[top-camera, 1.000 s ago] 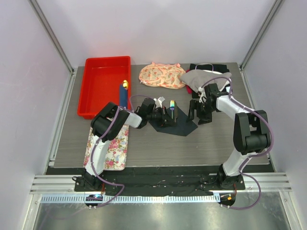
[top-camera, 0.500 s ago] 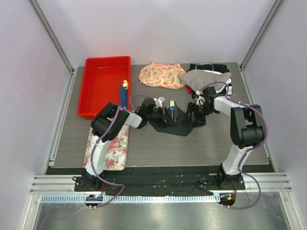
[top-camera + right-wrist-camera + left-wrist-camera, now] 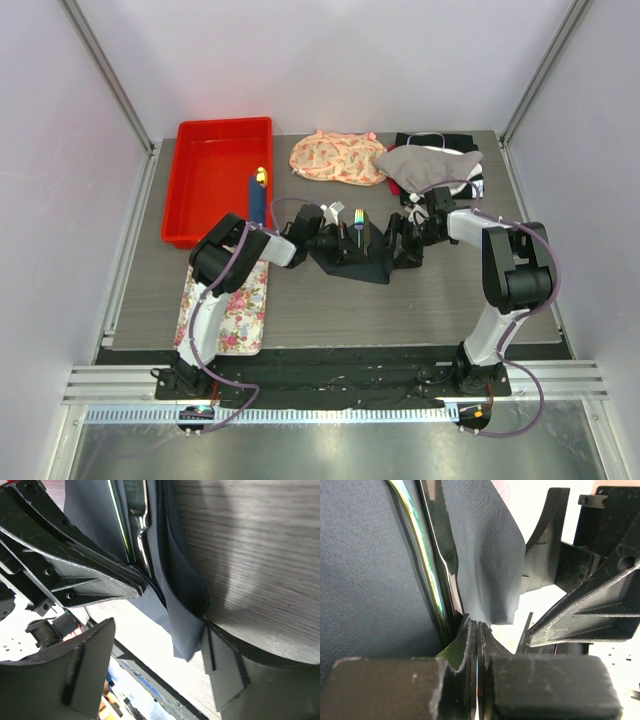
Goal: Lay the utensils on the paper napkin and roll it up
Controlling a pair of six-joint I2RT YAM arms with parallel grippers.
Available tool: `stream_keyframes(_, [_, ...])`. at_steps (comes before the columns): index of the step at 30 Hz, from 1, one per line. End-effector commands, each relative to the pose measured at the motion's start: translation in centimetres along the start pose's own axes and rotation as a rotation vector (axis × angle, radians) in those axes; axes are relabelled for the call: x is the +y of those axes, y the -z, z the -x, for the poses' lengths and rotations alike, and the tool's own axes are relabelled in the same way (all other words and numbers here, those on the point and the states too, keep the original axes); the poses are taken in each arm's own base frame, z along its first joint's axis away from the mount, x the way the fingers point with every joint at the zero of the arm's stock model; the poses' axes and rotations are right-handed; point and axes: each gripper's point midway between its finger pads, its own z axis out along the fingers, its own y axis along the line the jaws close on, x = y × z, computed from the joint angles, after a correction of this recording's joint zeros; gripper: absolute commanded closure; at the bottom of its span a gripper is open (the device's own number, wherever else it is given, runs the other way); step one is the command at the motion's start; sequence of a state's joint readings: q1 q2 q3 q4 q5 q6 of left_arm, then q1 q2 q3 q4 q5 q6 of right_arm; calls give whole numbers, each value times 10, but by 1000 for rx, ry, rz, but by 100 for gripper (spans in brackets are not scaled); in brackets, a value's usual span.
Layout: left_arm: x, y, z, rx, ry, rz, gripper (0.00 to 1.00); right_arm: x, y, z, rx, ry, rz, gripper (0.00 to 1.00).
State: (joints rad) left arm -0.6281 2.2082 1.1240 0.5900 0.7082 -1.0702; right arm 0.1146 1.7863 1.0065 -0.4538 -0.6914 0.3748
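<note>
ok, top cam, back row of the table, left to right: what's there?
red bin → peach floral pouch → grey cloth. The blue stick and the black cloth overlap their neighbours, so both are left out.

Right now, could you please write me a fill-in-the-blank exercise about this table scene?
The bin holding the blue stick is ___. The left claw is ___ on the paper napkin. The right claw stands ___ at its corner. The utensils lie ___ it.
Missing: red; shut; open; on.
</note>
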Motion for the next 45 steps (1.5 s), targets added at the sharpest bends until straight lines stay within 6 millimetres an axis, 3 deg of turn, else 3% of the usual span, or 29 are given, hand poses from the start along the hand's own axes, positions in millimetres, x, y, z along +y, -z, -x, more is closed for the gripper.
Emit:
stream_keyframes(1, [15, -1, 4, -20, -5, 48, 100, 5, 11, 1, -34, -37, 39, 21])
stream_keyframes(6, [15, -1, 4, -21, -8, 49, 100, -8, 15, -17, -4, -105, 34, 18])
stream_keyframes(13, [15, -1, 5, -23, -10, 48, 100, -9, 16, -22, -2, -159, 75, 18])
stream_keyframes(19, [15, 0, 3, -21, -14, 52, 100, -8, 25, 1, -131, -116, 68, 19])
stream_keyframes(26, [16, 0, 3, -20, -14, 52, 100, 7, 39, 21, -253, -41, 94, 22])
stream_keyframes(33, [16, 1, 4, -22, -15, 53, 100, 12, 34, 22, -236, -60, 148, 31])
stream_keyframes(42, [17, 1, 6, -25, -15, 52, 100, -24, 25, 14, -201, -58, -24, 35])
stream_keyframes(43, [16, 1, 5, -25, -17, 53, 100, -25, 24, 13, -194, -56, -26, 37])
stream_keyframes(45, [17, 1, 6, -26, -16, 55, 100, -26, 22, 10, -172, -64, -19, 50])
